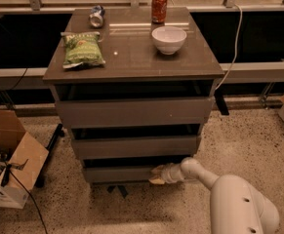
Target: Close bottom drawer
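At the far left an open cardboard box [15,156] sits on the speckled floor [244,135], with a dark strut [51,143] lying between it and the cabinet [63,116], so that side is crowded but well apart from the working spot. The bottom drawer [117,174] is the lowest of the three fronts, low down near the floor. A dark band shows above its front, as above the other two, so by my judgement it is shut, and no push inward is left to do. The pincer [157,175] is at the right end of that front, touching or just beside it. It is spread wide and still opening. The white arm [200,172] reaches in from the lower right, low over the floor. Bare floor lies to the right of the cabinet, which gives the arm open room. The middle drawer [134,146] hangs just above the pincer, an edge to stay under. Up on the tabletop [131,62], a chip bag [82,49], a bowl [169,39] and a can [159,7] stand well clear of the work.
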Action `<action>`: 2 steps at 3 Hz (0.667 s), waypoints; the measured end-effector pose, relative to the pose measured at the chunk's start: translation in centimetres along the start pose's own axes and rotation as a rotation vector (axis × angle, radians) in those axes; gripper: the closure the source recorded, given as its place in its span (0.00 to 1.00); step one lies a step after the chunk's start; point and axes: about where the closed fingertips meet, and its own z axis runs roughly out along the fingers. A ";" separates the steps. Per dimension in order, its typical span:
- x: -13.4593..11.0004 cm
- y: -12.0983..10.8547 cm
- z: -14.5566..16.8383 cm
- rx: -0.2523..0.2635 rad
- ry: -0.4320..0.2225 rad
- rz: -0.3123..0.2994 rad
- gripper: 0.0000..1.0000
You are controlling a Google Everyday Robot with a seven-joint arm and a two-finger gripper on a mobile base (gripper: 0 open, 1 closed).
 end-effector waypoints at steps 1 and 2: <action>0.0 0.2 0.2 -0.004 -0.001 0.000 0.00; -0.1 0.2 0.2 -0.004 -0.001 0.000 0.00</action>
